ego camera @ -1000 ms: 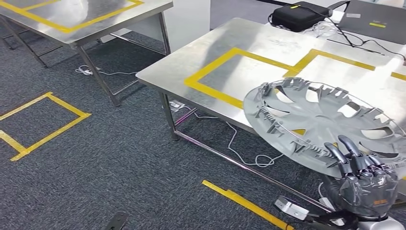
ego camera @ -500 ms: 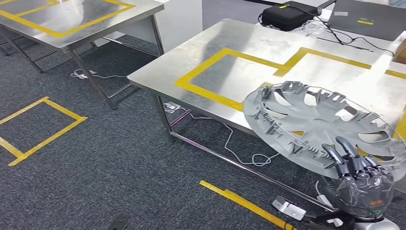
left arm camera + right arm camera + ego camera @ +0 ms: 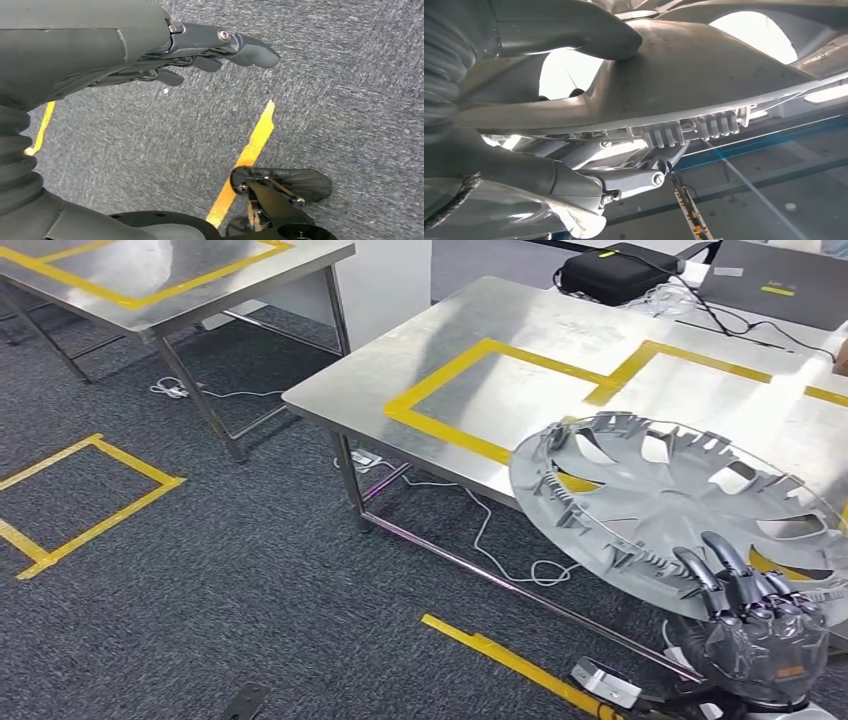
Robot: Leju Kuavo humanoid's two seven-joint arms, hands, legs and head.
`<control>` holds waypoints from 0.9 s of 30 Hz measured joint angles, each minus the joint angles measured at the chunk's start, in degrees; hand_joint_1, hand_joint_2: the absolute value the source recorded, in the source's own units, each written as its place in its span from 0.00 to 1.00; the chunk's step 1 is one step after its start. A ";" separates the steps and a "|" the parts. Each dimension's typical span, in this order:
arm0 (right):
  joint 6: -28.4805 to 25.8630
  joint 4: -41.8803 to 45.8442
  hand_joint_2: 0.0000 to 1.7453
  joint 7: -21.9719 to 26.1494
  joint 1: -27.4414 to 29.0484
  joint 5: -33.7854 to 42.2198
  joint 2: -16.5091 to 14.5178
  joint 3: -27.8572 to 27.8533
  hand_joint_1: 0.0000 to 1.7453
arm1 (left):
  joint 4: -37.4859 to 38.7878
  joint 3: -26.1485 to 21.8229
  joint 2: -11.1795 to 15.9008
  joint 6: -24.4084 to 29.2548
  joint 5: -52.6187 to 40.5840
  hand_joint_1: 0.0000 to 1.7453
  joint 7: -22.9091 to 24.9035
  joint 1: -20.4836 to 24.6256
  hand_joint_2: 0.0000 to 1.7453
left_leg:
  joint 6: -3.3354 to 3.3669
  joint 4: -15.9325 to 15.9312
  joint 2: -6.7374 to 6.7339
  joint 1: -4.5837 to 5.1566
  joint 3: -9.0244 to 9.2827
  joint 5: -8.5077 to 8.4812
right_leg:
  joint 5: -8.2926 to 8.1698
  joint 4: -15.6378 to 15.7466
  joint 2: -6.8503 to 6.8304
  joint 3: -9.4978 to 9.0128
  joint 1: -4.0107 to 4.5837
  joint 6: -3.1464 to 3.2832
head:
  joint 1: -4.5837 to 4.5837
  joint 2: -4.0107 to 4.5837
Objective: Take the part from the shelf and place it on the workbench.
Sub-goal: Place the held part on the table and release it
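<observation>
The part is a large grey wheel cover [image 3: 670, 502], inner side up, held tilted over the near edge of the steel workbench [image 3: 520, 335]. My right hand [image 3: 757, 625] grips its near rim from below, fingers hooked over the edge. The right wrist view shows the wheel cover [image 3: 704, 75] close up, with my right hand [image 3: 589, 145] clamped on its clipped rim, thumb on one face and fingers on the other. My left hand [image 3: 200, 50] hangs above the carpet, fingers stretched out, holding nothing.
The workbench carries yellow taped rectangles [image 3: 500, 390], a black case [image 3: 610, 268] and a laptop [image 3: 780, 285] with cables at the back. A second steel table [image 3: 170, 280] stands at far left. Cables and a power strip [image 3: 608, 687] lie under the bench; yellow tape marks the carpet.
The whole view shifts slightly as the camera moves. The wheel cover stays in my right hand, sitting a little lower in the picture over the bench edge.
</observation>
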State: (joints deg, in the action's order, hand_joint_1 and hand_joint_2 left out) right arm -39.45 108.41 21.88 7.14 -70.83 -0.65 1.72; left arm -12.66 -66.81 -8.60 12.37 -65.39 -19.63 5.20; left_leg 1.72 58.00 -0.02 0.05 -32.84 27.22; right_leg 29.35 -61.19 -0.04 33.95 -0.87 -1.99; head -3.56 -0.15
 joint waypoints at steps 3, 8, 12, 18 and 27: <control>-0.02 0.02 1.00 -0.05 -0.34 -0.33 -0.18 -0.07 1.00 | 0.00 -0.03 0.00 -0.25 0.05 0.00 0.00 0.04 1.00 | -0.82 0.17 -0.08 0.21 -0.43 -0.12 | -0.51 3.77 -0.03 -1.92 0.28 0.44 | -0.09 0.00; -0.01 -0.05 1.00 -0.54 -1.06 -0.92 -0.51 -0.14 1.00 | 0.00 -0.09 0.09 -0.55 0.10 0.00 0.03 0.05 1.00 | -2.36 7.75 -0.04 -0.12 -3.77 4.16 | -0.85 4.14 -0.09 -2.16 -0.10 1.53 | -0.36 0.00; 0.00 -0.11 1.00 -1.60 -1.37 -1.18 -0.64 -0.15 1.00 | 0.00 -0.14 0.09 -0.72 0.12 0.00 0.17 -0.11 1.00 | -2.58 15.10 -0.03 -0.27 -7.62 5.38 | -0.57 4.12 0.02 -2.46 -0.06 1.86 | -0.43 0.00; -0.01 -0.11 1.00 -2.20 -1.60 -1.25 -0.64 -0.15 1.00 | 0.00 -0.14 0.24 -0.71 0.12 0.00 0.17 -0.02 1.00 | -1.15 0.59 0.08 0.19 -1.39 -0.68 | 0.19 3.97 0.23 -2.80 0.28 0.75 | -0.36 0.00; -0.01 -0.15 1.00 -2.41 -1.30 -1.27 -0.63 -0.04 1.00 | 0.00 -0.16 0.14 -0.72 0.17 0.00 0.20 0.00 1.00 | 0.67 -0.39 0.10 -0.10 -0.02 0.10 | 5.57 -12.23 0.07 7.05 0.09 -0.89 | 0.09 0.00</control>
State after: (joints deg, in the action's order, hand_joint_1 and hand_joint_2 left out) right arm -39.46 108.26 19.47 5.84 -72.10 -1.28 1.68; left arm -12.66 -66.97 -8.46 11.65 -65.22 -19.43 5.20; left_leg 2.39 57.61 0.08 -0.05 -32.86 27.32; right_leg 34.92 -73.42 0.03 41.00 -0.78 -2.88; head -3.47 -0.15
